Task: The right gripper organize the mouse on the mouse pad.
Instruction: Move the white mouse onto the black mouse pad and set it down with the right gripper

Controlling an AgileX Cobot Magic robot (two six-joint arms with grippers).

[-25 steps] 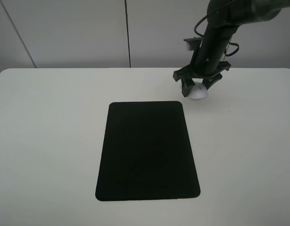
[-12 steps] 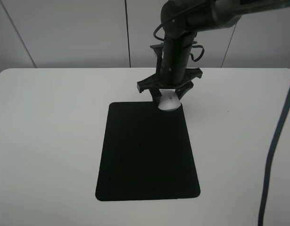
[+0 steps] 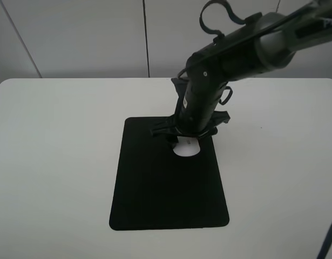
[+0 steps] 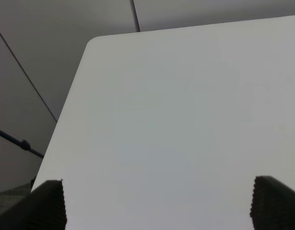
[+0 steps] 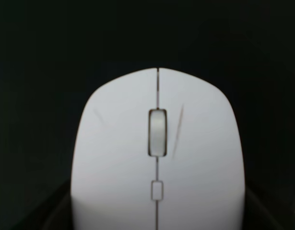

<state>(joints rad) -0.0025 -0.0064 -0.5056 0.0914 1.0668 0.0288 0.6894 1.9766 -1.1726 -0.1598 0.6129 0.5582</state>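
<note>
The right end effector (image 3: 183, 141) pinches the mouse (image 3: 186, 150) over the far end of the mouse pad (image 3: 155, 189) — carrying looks largely done; setting it down and letting go are left, I judge.

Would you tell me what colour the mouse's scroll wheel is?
Grey scroll wheel, clearest in right wrist view.

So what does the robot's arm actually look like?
The right arm is a thick tube, black and dark grey, with black cables looping off it. It ends in a small black pincer on a flat crossbar. The left pincer shows only two dark fingertips with ribbed edges.
</note>
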